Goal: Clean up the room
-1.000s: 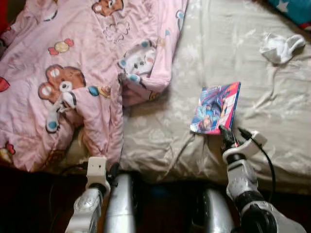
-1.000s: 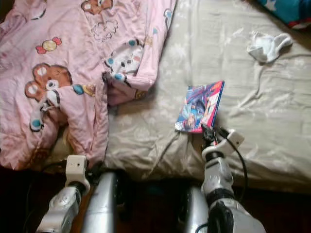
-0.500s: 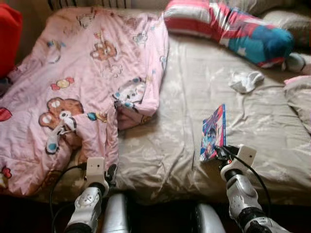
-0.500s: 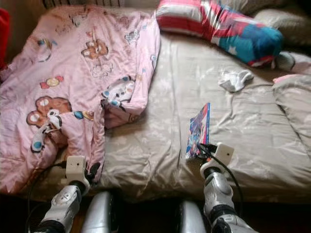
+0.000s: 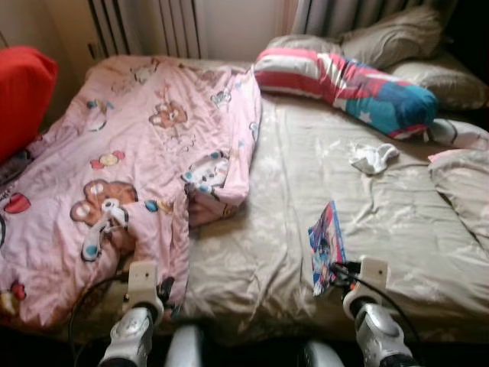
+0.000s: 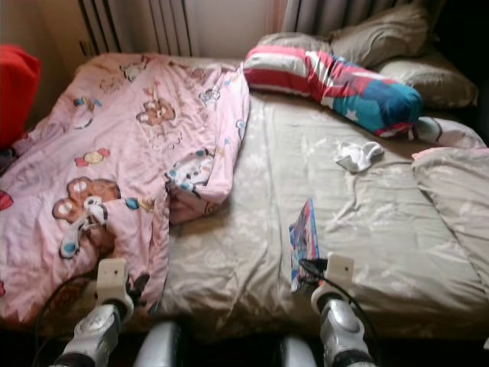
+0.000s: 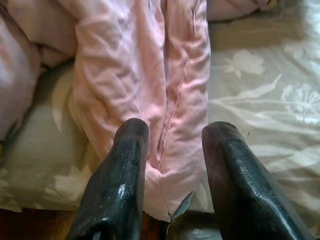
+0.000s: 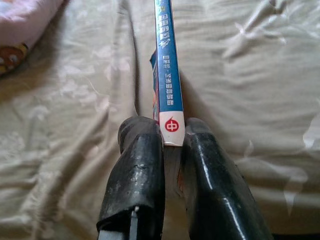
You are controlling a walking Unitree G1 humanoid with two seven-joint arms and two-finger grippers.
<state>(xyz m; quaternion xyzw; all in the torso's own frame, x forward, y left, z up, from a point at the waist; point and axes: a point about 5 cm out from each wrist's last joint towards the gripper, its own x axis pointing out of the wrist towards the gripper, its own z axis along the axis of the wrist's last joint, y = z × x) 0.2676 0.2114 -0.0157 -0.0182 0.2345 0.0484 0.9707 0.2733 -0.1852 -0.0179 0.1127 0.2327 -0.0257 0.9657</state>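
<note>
- My right end effector is clamped on the spine end of a thin blue-and-red illustrated paperback book, which is held up above the near side of the beige-sheeted bed.
- In the right wrist view both black fingers press the book's lower corner, just below a red round mark on the spine.
- The book looks light and fairly stiff, though its covers may flex and its glossy surface may slip; a grip deeper along the spine would likely hold steadier.
- My left end effector hangs with fingers spread apart, holding nothing, over the edge of the pink teddy-bear-print quilt.
- A crumpled white sock lies well apart, near the striped red-and-blue pillow.
</note>
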